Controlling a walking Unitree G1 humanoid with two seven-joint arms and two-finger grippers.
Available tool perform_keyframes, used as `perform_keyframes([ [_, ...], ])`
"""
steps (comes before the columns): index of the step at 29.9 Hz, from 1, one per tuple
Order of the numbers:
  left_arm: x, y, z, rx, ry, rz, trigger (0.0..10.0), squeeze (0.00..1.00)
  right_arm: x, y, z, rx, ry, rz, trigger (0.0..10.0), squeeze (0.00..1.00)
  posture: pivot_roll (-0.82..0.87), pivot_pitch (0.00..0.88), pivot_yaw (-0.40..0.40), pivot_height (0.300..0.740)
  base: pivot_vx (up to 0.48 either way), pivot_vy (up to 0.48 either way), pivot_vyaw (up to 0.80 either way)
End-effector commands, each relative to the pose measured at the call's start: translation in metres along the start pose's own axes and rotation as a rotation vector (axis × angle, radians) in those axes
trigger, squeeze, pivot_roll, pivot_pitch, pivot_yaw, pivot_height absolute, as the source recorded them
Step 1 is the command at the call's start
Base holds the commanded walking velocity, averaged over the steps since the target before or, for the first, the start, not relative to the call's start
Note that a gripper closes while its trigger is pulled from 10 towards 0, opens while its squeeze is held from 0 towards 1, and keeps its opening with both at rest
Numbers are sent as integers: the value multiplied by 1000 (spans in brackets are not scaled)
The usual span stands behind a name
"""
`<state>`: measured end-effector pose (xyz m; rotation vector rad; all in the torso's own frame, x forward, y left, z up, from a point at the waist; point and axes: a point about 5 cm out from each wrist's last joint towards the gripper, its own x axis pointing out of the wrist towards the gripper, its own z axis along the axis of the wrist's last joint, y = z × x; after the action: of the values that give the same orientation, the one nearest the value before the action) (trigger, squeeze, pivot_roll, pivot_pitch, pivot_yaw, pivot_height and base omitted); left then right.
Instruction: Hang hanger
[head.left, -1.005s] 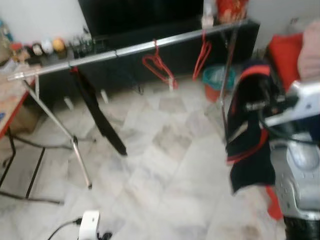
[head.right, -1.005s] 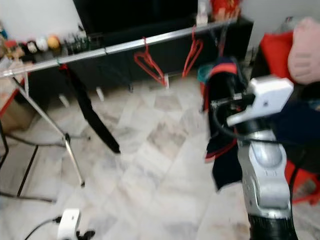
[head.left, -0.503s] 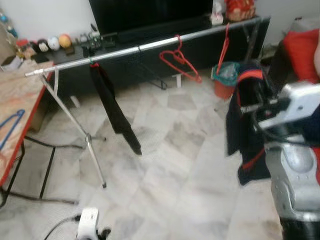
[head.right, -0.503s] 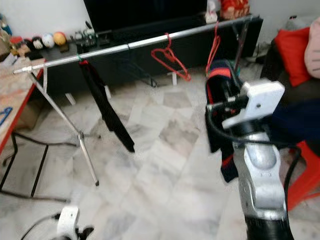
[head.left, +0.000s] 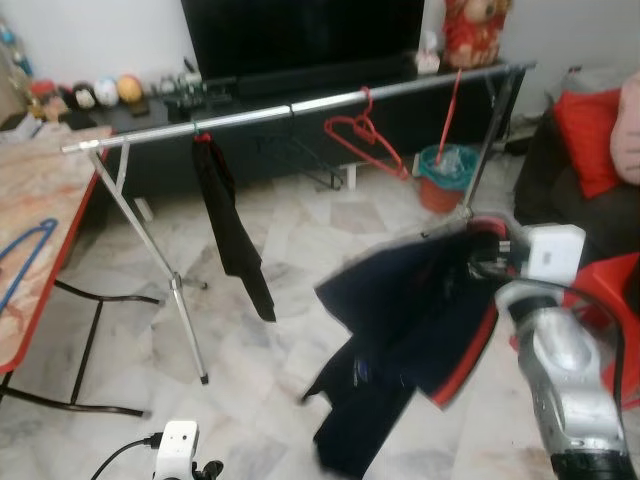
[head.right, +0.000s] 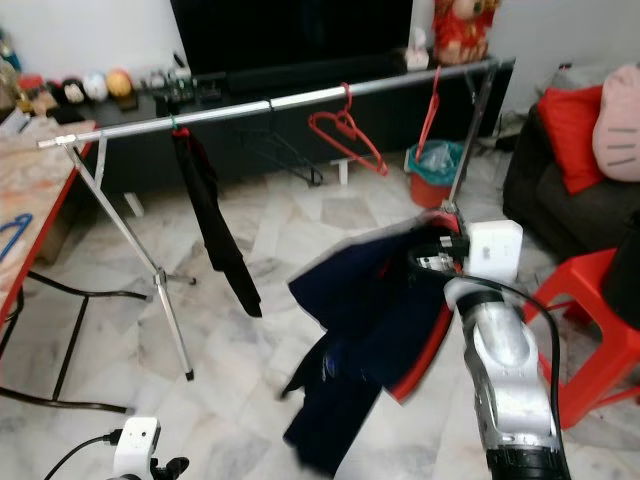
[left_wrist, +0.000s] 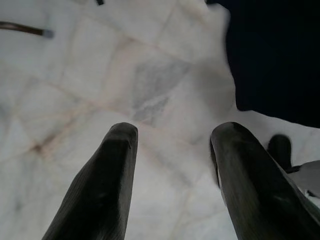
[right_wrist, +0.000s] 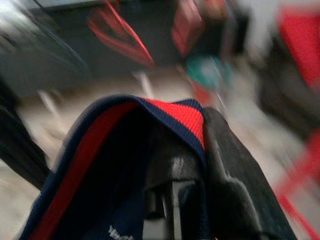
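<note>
A long metal rail (head.left: 290, 105) on a tripod stand crosses the room ahead. A black garment (head.left: 235, 235) hangs near its left end, a red hanger (head.left: 365, 140) at its middle, and another red hanger (head.left: 455, 95) near its right end. My right gripper (head.left: 480, 262) is held out below and in front of the rail's right part, shut on the collar of a navy garment with red trim (head.left: 400, 330) that flares out leftward, blurred. The cloth (right_wrist: 125, 145) drapes over the fingers and hides any hanger inside it. My left gripper (left_wrist: 172, 135) is open, pointing at the marble floor.
A table with an orange top (head.left: 30, 230) stands at the left with a blue hanger (head.left: 25, 260) on it. A red chair (head.left: 610, 290) and a dark sofa with a red cushion (head.left: 590, 125) are on the right. A red bin (head.left: 445, 175) and a black TV stand (head.left: 300, 140) lie beyond the rail.
The view has shifted and steadied. My right arm has dropped lower, and the navy garment, which hung straight down, now swings out to the left.
</note>
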<state>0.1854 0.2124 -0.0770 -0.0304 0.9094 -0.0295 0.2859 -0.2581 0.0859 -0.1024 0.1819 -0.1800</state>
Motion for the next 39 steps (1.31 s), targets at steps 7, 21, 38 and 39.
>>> perform_keyframes([
  [7,-2,5,-5,24,37,8,10000,0,-24,-4,-90,45,315,-59,10000,0,-154,0,106,740,0,0,0],
  [21,-2,2,-8,28,46,-10,10000,0,-57,-2,-149,201,517,-192,10000,0,-139,0,104,740,0,0,0],
  [38,0,-4,-5,15,36,-13,10000,0,-83,2,-172,254,578,-260,10000,0,-135,0,99,740,180,0,0],
  [39,0,-4,-5,15,36,-13,10000,0,-83,2,-172,254,578,-260,10000,0,-135,0,99,740,326,0,0],
])
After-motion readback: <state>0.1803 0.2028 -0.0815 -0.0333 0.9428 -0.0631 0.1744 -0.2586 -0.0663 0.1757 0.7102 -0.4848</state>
